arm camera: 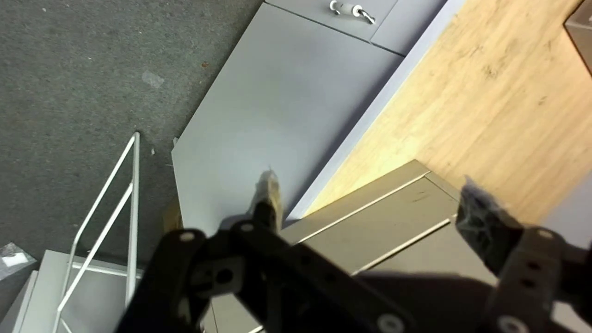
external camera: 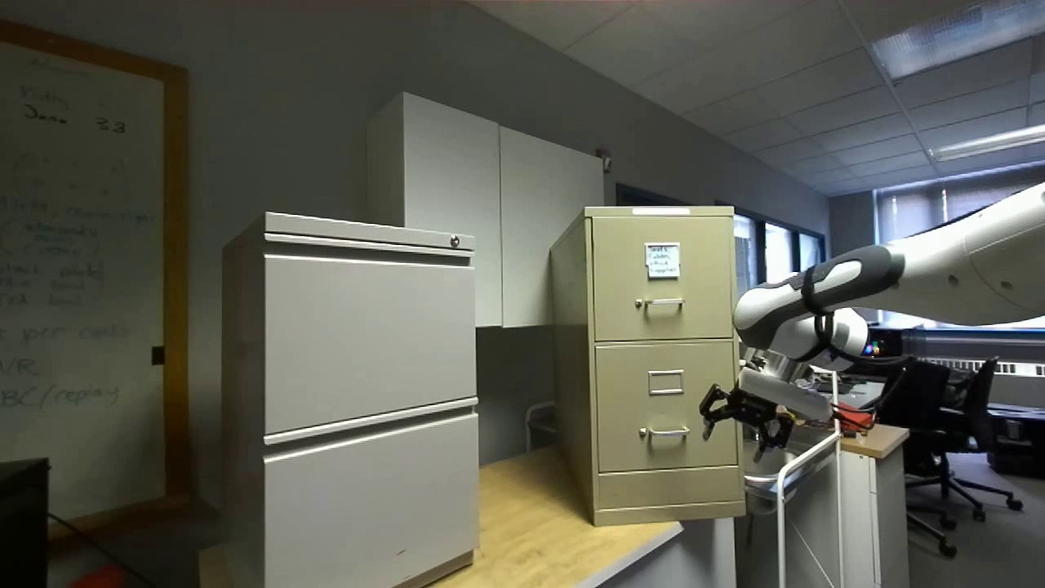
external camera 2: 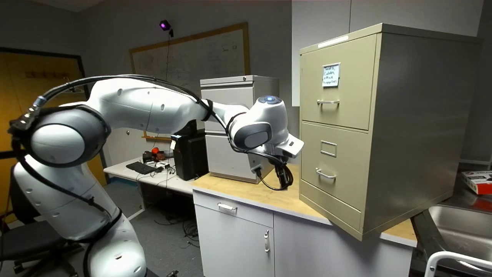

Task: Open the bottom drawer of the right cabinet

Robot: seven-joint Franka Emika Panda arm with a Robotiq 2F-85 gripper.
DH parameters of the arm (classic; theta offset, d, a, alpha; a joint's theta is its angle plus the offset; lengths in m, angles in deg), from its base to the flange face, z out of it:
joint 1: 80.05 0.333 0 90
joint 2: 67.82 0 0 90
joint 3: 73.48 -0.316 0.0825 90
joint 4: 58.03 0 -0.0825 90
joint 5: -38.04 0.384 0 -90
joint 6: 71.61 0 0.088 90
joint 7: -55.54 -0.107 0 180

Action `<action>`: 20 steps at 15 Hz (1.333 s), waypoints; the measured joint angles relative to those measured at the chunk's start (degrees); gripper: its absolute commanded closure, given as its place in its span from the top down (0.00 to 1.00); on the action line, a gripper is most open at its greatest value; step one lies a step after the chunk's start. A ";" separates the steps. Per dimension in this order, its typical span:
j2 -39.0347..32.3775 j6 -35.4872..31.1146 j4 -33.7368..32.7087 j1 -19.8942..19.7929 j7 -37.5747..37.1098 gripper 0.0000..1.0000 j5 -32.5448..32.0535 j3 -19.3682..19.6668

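Observation:
The right cabinet, a tall tan metal cabinet with two stacked drawers, shows in both exterior views (external camera: 571, 343) (external camera 2: 419, 127). Its bottom drawer (external camera: 616, 392) (external camera 2: 349, 161) is shut flush with the front. The drawer's small metal handle (external camera: 669, 432) (external camera 2: 326, 174) sits below an empty label holder. My gripper (external camera: 733, 441) is open and empty, pointing down in front of the drawer at about handle height, apart from the handle. In the wrist view my open fingers (arm camera: 370, 182) frame the lower tan cabinet front (arm camera: 384, 222). The handle is not visible there.
The tan cabinet stands on a wooden counter (external camera: 531, 523) (arm camera: 499, 101), its lower corner overhanging the edge. A light grey cabinet (external camera: 367, 343) (external camera 2: 226, 154) stands beside it. A white metal rail (external camera: 784, 506) (arm camera: 134, 208) and a sink (external camera 2: 469, 231) are on the other side.

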 measured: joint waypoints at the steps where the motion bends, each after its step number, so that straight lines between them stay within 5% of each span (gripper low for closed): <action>1: 0.12 0.00 0.09 0.00 0.00 1.00 0.04 0.00; 11: -1.61 -7.14 0.50 -0.36 -0.71 1.00 0.84 0.17; 20: -12.76 -12.65 -13.23 -0.29 0.76 1.00 11.52 3.23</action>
